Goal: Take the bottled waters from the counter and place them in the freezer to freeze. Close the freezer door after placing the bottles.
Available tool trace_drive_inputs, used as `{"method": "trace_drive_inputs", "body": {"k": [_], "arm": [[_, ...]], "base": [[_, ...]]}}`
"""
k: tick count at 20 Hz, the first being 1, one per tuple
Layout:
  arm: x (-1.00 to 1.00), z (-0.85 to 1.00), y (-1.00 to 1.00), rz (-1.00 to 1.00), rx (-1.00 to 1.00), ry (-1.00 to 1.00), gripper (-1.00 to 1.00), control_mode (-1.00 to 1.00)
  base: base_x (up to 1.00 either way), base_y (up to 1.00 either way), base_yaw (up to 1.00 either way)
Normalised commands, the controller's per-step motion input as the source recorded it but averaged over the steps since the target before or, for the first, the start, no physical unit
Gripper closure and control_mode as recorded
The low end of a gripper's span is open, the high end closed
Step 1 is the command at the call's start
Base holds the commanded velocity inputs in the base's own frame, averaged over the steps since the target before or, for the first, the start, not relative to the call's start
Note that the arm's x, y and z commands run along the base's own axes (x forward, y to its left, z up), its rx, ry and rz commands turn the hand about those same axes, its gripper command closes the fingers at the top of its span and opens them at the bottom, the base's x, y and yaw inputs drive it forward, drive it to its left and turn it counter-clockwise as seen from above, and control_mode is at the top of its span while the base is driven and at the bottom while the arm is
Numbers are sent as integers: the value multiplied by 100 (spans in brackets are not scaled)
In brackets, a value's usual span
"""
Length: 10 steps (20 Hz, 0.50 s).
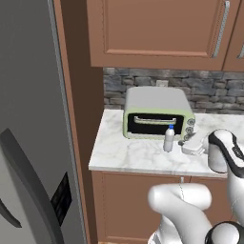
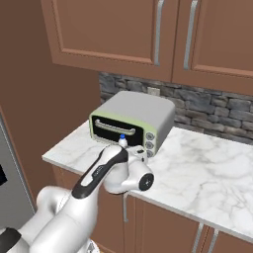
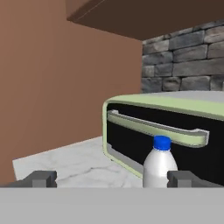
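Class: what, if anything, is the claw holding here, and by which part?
Nothing. The claw is open, with the bottled water standing free on the counter ahead.

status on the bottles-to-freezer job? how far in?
Done: nothing yet. One bottle stands on the counter in front of the toaster oven. In hand: nothing is held; the hand is open and level with that bottle, which stands near its right finger. Left: grasp, carry to the freezer, load, close its door.
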Motion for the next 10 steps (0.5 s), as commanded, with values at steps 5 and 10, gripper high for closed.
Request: {"method": "trace_drive_inputs", "body": {"k": [5, 10], "arm": [[35, -1, 0, 0, 1, 6, -100, -100], [29, -10, 0, 0, 0, 0, -100, -100]], "base": [[0, 0, 0], [0, 0, 0]]}}
